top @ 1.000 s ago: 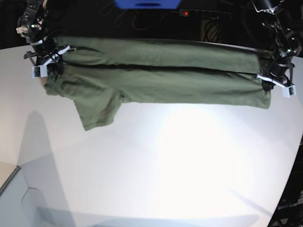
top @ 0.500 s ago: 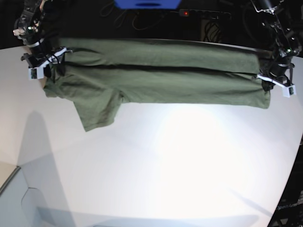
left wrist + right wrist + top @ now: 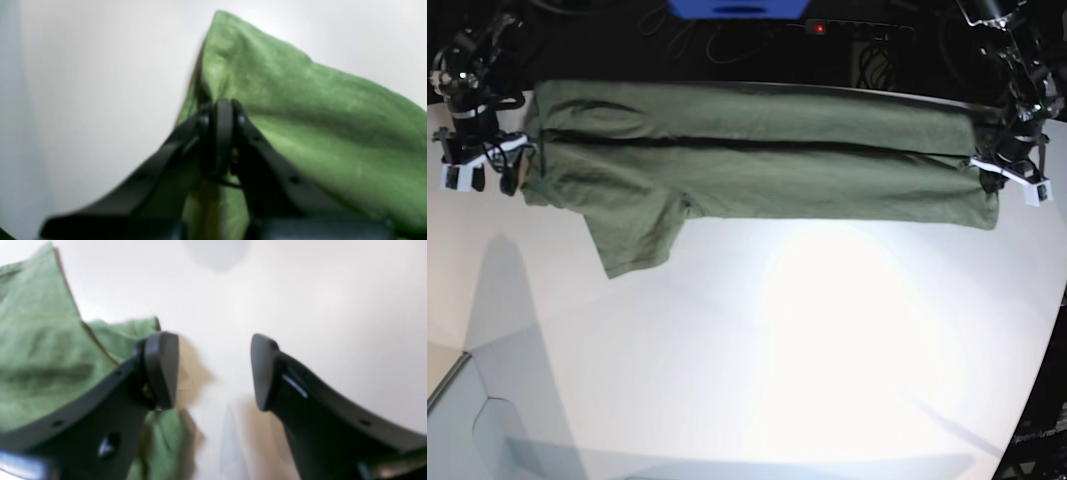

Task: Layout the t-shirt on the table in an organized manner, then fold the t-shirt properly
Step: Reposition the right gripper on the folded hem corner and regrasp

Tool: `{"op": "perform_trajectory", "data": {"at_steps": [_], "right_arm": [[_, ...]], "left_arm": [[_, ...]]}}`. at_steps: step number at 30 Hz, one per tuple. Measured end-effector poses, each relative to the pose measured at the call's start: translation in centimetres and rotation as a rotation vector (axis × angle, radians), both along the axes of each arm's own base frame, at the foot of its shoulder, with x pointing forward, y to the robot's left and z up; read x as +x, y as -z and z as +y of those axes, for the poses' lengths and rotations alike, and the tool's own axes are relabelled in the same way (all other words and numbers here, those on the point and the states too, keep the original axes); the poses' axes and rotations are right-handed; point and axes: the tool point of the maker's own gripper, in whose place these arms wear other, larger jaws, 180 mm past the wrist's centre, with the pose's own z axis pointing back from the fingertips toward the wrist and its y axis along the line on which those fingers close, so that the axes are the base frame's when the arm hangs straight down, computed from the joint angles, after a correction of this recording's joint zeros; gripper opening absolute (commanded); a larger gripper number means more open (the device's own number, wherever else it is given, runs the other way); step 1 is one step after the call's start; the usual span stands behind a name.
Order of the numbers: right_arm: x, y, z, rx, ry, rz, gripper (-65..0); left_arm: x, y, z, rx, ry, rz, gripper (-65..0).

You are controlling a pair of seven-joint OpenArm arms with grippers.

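**Ana:** Since a second ago the right gripper (image 3: 462, 178) has let go of the t-shirt (image 3: 757, 165) and drawn off toward the table's (image 3: 827, 350) edge; it was clamped on the shirt's corner before, and now sits just beside it.

**Ben:** How do its jaws stand?

**Ana:** Wide apart. From the right wrist camera, the right gripper (image 3: 213, 370) has bare white table (image 3: 300, 290) between its fingers (image 3: 161, 370), and the t-shirt (image 3: 40, 350) lies beside and under one finger, not between the two.

**Ben:** And the other side?

**Ana:** The left gripper (image 3: 1012, 178) has not moved. Up close, the left gripper (image 3: 223, 133) is pinched tight on a fold of the t-shirt (image 3: 300, 126), fingers (image 3: 223, 140) pressed together with cloth rising from them.

**Ben:** Where is the shirt overall?

**Ana:** Along the far side of the table, stretched sideways as a long band folded over itself lengthwise, one sleeve hanging out toward the near side. Beyond the table's far edge, a blue object (image 3: 737, 8) and dark cables (image 3: 877, 60) show.
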Motion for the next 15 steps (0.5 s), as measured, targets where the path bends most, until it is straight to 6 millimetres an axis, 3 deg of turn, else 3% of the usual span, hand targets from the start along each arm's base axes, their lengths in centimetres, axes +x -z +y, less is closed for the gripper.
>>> {"op": "perform_trajectory", "data": {"at_steps": [5,11,15], "right_arm": [[5.4,-1.6,5.6,0.011,-0.200,-0.054,-30.2],[10.6,-1.7,9.3,0.038,-0.305,0.034,-30.2],[12.9,0.5,11.0,0.100,-0.339,0.097,-30.2]], "left_arm": [[0.0,0.0,0.0,0.000,0.000,0.002,-64.7],[0.0,0.0,0.0,0.000,0.001,0.001,-64.7],[0.0,0.1,-0.1,-0.001,0.001,0.002,-64.7]]}}
